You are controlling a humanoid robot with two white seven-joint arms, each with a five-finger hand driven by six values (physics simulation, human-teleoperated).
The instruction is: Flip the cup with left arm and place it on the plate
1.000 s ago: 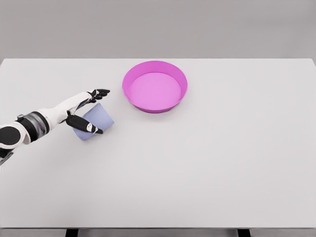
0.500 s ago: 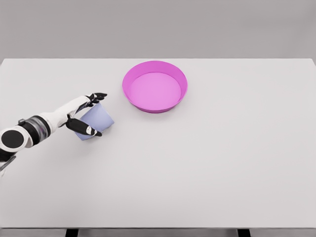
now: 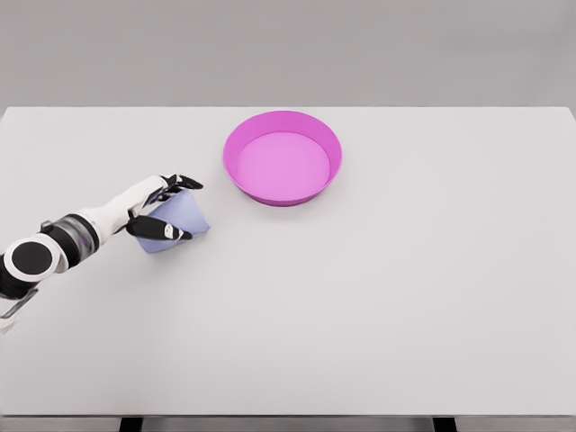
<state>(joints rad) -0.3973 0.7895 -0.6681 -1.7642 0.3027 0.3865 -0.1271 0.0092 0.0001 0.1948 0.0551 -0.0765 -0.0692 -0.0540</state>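
Observation:
A pale lavender cup [image 3: 189, 219] lies tilted on the white table [image 3: 378, 297], left of the middle. My left hand [image 3: 184, 209] reaches in from the lower left and is shut on it. The dark fingers [image 3: 184, 183] press on the cup's upper side and the thumb [image 3: 166, 231] lies across its lower side. The hand hides part of the cup's left end. The magenta plate [image 3: 335, 153], round with a raised rim, sits to the upper right of the cup, with nothing in it. A gap of bare table lies between cup and plate.
The table's far edge [image 3: 288, 107] runs behind the plate. The near edge [image 3: 288, 416] runs along the bottom of the view. My left forearm [image 3: 81, 232] lies low over the table at the left.
The left hand has slid a little right and closed in. The thumb and fingers now press on the cup. The cup has barely shifted.

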